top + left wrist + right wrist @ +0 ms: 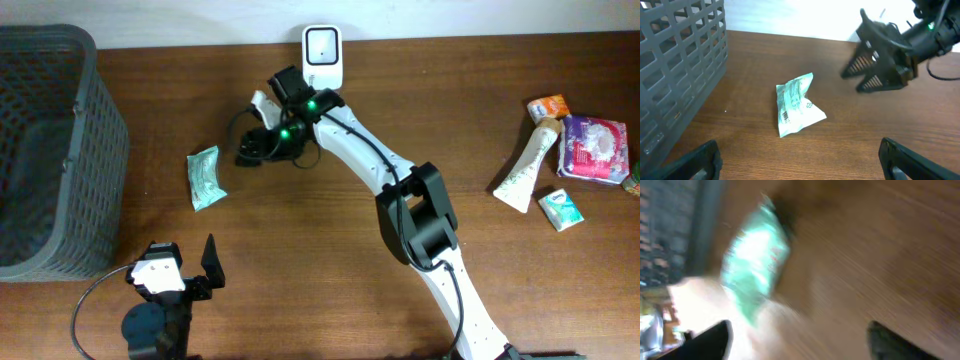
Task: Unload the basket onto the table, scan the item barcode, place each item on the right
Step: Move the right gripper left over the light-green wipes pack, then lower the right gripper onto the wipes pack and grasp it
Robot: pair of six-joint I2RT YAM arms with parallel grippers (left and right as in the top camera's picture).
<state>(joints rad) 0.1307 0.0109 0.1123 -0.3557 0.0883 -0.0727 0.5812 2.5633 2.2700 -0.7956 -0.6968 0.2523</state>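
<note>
Right tool [850, 82] hangs released, empty, just right of the crumpled green-and-white plastic sachet [796, 105] on the brown wooden bench [880, 125]. You're at pick-up, I'd judge: clench on it, then show the far white scanner [323, 55].

Bright, even overhead and left-wrist views; right-wrist view heavily motion-blurred, glare lower-left.

left pincer [799, 161]: jaws spread wide, empty | right pincer [852, 82]: jaws apart, empty, reaching far forward
</note>
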